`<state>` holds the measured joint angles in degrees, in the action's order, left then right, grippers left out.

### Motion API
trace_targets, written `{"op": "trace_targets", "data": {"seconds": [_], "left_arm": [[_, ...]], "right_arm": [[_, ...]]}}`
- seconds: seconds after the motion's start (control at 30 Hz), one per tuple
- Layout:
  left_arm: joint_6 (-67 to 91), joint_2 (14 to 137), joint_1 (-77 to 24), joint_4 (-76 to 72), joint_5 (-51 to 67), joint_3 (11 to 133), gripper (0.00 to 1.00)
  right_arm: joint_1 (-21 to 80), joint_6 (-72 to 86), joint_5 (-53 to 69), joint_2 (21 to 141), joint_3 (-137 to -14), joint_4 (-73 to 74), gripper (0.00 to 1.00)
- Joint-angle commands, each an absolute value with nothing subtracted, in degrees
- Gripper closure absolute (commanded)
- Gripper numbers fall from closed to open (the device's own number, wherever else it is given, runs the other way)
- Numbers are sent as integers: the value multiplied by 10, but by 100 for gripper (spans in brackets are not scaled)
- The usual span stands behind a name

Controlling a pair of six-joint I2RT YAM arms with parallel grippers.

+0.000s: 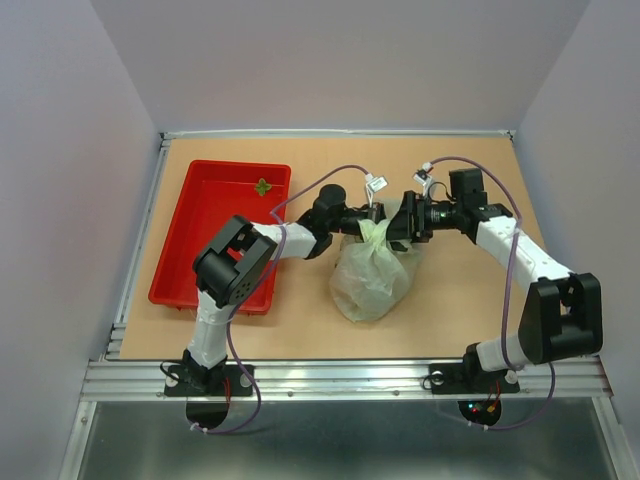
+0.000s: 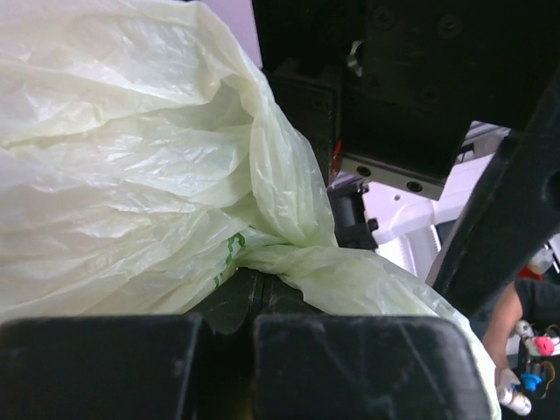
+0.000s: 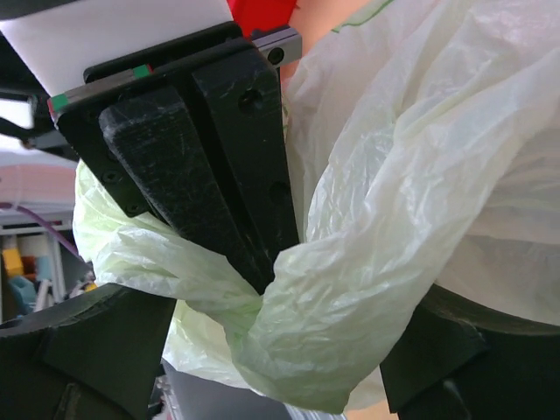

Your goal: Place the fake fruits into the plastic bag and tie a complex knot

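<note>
The pale-green plastic bag (image 1: 370, 280) lies bulging on the table's middle, its neck gathered at its far end. The fake fruits are hidden from view. My left gripper (image 1: 362, 222) reaches in from the left and is shut on a strip of the bag (image 2: 350, 280) at the gathered neck. My right gripper (image 1: 402, 225) faces it from the right. In the right wrist view its fingers (image 3: 87, 350) stand wide open on either side of the twisted strip (image 3: 350, 289), and the left gripper's shut fingers (image 3: 219, 175) pinch the plastic.
A red rectangular tray (image 1: 205, 260) sits at the left of the table, with one small green piece (image 1: 262, 186) near its far edge. Both arms cross over the table's middle, and their cables (image 1: 345, 172) loop above the bag.
</note>
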<state>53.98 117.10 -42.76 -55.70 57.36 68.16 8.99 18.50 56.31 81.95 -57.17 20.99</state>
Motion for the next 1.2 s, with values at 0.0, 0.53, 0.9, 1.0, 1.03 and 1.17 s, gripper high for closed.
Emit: {"op": "trace_targets", "data": {"seconds": [0.0, 0.53, 0.9, 1.0, 1.03, 1.17], "left_arm": [[498, 1135, -447, -533, 604, 700, 100], [621, 1141, -438, -675, 623, 686, 91], [644, 1141, -437, -705, 620, 679, 93], [644, 1139, -438, -708, 619, 677, 97], [644, 1139, -438, -709, 619, 676, 97], [645, 1138, -438, -710, 619, 673, 97]], "right_arm": [[97, 78, 554, 778, -608, 294, 10], [57, -156, 490, 763, -715, 626, 12], [-11, -271, 554, 769, -765, 728, 57], [-11, -280, 595, 771, -759, 728, 68], [-11, -284, 606, 771, -757, 728, 69], [-11, -275, 623, 775, -734, 687, 62]]}}
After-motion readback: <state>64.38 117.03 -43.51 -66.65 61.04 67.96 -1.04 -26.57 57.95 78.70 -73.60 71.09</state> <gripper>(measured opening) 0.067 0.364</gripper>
